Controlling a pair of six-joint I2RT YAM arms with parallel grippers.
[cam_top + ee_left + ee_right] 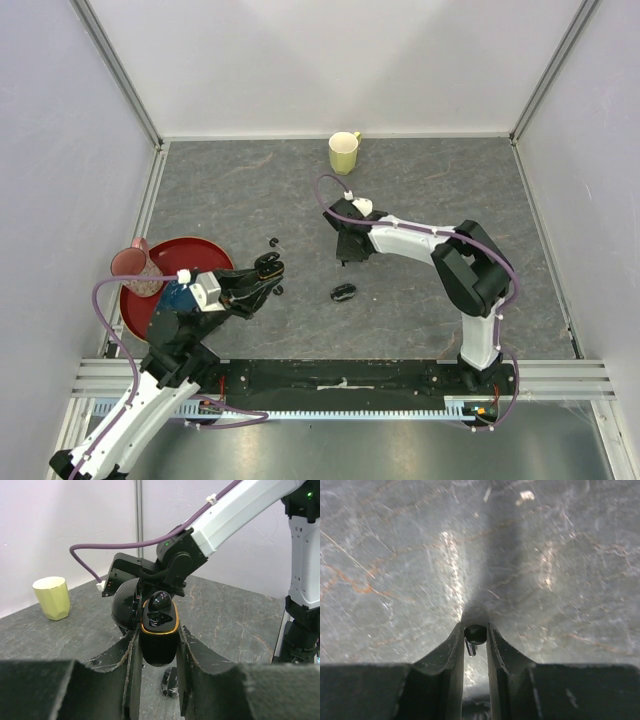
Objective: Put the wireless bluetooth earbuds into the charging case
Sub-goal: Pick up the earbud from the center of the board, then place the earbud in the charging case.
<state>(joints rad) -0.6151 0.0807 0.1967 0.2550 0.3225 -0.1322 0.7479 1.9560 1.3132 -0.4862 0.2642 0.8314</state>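
Between the narrowly set fingers of the right claw (475,629), a tiny black comma-shaped earbud (475,635) is pinched, its short stem showing, above the grey stone-patterned worktop (395,555). Left of it, the left claw (159,647) is clamped on an open black pebble-shaped charging case with an orange rim (159,625). The case is raised off the worktop, with its lid (125,605) hinged back and its wells facing up. A glossy rounded form lies in the upper well; whether it is a seated bud cannot be told.

Near of the right claw, a second small black case (344,292) rests on the worktop. A loose black earbud (274,241) lies just far of the left claw. Further out stand a pale yellow cup (344,152) at the far edge and a round red plate (190,255) bearing a pink cup (133,265) on the left.

Judged stage: one bud is in hand and the case is presented. Insertion of this bud is not yet done, and at least the loose bud is left to place.
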